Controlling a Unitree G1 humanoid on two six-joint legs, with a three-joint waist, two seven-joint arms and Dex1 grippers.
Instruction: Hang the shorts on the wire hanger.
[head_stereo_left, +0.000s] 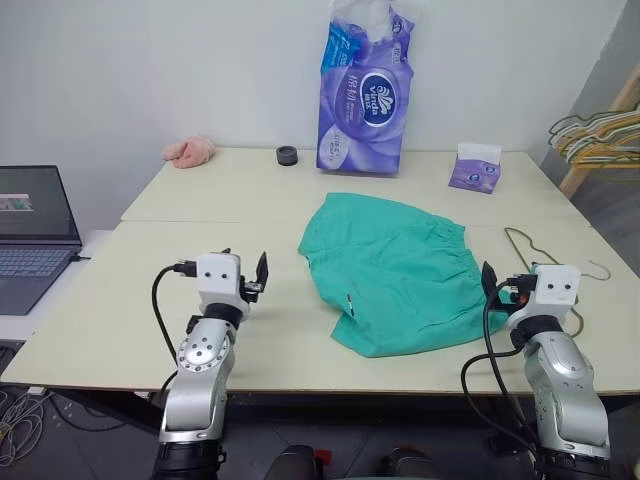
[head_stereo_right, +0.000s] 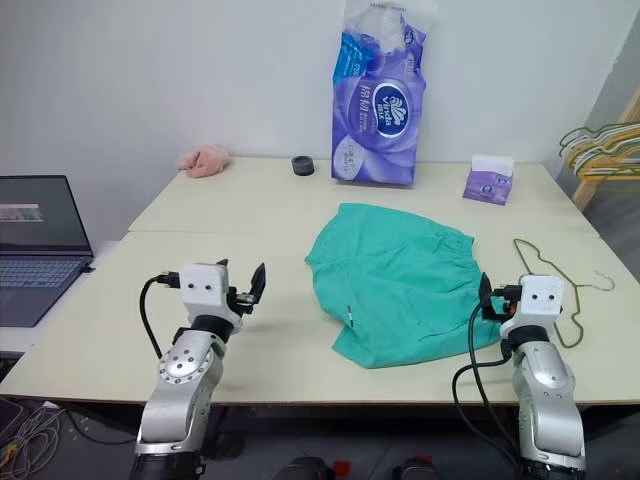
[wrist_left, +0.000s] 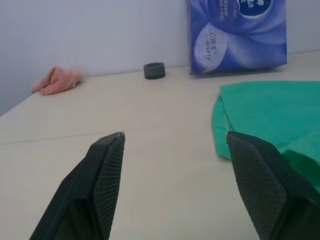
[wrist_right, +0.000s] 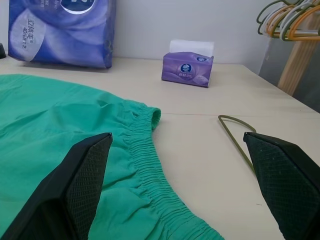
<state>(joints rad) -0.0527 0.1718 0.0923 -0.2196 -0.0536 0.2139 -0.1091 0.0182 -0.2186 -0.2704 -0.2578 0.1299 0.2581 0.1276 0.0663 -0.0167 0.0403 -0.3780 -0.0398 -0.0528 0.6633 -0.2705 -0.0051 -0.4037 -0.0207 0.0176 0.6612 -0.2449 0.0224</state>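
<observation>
The teal-green shorts (head_stereo_left: 390, 270) lie flat in the middle of the table, gathered waistband (wrist_right: 150, 165) toward the right. The thin olive-green wire hanger (head_stereo_right: 548, 270) lies flat on the table just right of the shorts, its hook (head_stereo_right: 600, 283) pointing right. My left gripper (head_stereo_left: 245, 265) hovers level over bare table to the left of the shorts, open and holding nothing. My right gripper (head_stereo_left: 512, 280) is at the shorts' near right corner, between waistband and hanger, open and empty. In the right wrist view its fingers (wrist_right: 75, 185) frame the waistband and a bend of the hanger wire (wrist_right: 232, 132).
At the back stand a tall purple tissue pack (head_stereo_left: 363, 95), a small purple tissue box (head_stereo_left: 475, 167), a black ring (head_stereo_left: 287, 155) and a pink cloth (head_stereo_left: 190, 151). A laptop (head_stereo_left: 35, 230) sits off the left edge. Coloured hangers (head_stereo_left: 595, 135) hang on a wooden rack at right.
</observation>
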